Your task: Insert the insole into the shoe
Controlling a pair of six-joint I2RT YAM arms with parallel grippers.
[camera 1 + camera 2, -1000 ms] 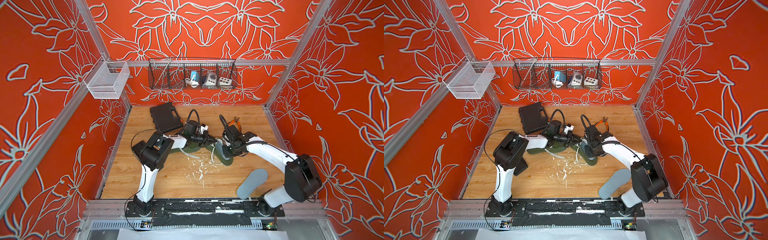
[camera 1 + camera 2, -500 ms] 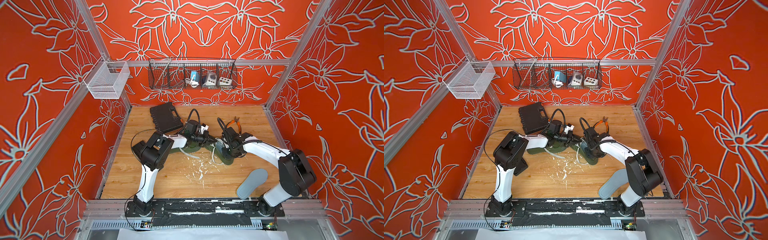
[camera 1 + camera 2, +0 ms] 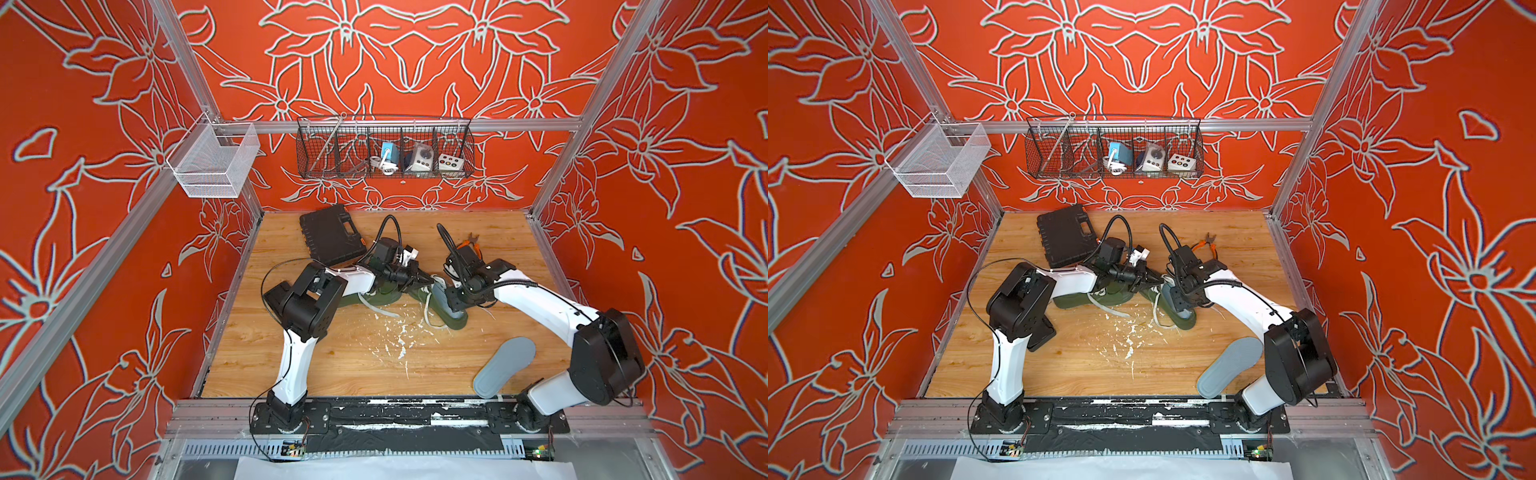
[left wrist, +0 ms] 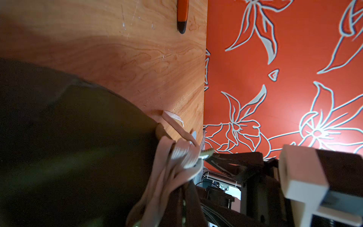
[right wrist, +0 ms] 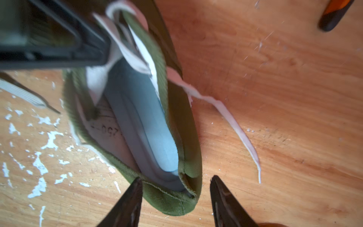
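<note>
The green shoe (image 3: 451, 322) (image 3: 1183, 322) lies mid-table, its heel (image 5: 172, 204) toward my right arm. A pale blue-grey insole (image 5: 149, 121) sits inside it, tipped against one side wall over the white lining. My right gripper (image 5: 176, 177) (image 3: 453, 303) is open, its fingertips either side of the heel and holding nothing. My left gripper (image 3: 428, 279) (image 3: 1156, 279) is shut on the shoe's white tongue (image 5: 117, 59), beside the laces (image 4: 182, 155). A second grey insole (image 3: 505, 365) (image 3: 1229, 368) lies loose at the front right.
Another green shoe (image 3: 374, 297) lies under my left forearm. A black tool case (image 3: 332, 239) and orange-handled pliers (image 3: 471, 245) sit at the back. White flecks (image 3: 395, 336) litter the middle. A wire basket (image 3: 384, 147) and a white mesh basket (image 3: 212, 162) hang on the walls.
My right gripper's jaws have spread apart at the shoe's heel. The left gripper has kept its hold at the tongue, and the shoe has not shifted.
</note>
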